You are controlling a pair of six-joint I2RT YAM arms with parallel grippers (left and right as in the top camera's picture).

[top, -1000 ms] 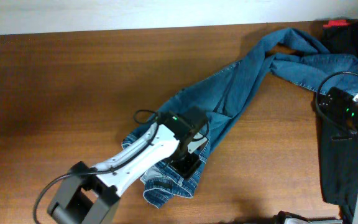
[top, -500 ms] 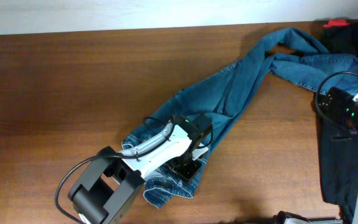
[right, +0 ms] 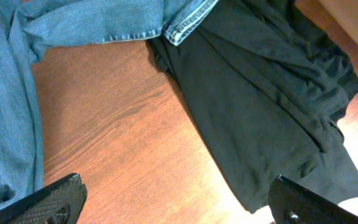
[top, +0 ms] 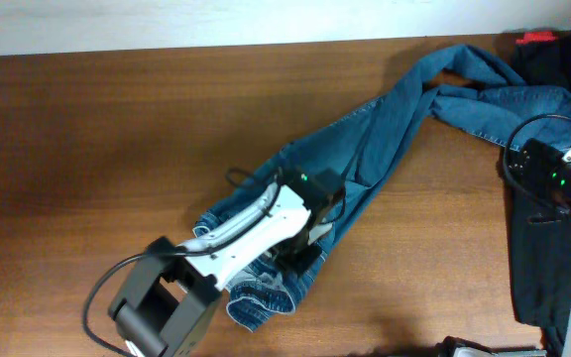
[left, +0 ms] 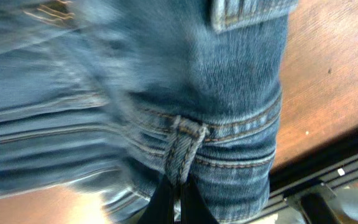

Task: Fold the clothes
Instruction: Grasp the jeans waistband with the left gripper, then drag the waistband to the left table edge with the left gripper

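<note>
Left gripper (left: 178, 190) pinched shut on jeans (top: 375, 139) at a waistband belt loop (left: 182, 146); wide apart a second ago. Jeans strewn diagonally across table (top: 117, 149), unfolded, legs toward far right. Right gripper (right: 176, 208) spread wide, idle above dark garment (right: 260, 106); grasp judged ready for lifting.

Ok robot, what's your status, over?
Left gripper shut on jeans waistband. Right gripper open, empty. Jeans unfolded, sprawled across table. Black garment touching one leg hem.

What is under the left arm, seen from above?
The waist of the jeans, on the table. The arm hides most of the left tool there; the wrist view shows it shut on a belt loop.
</note>
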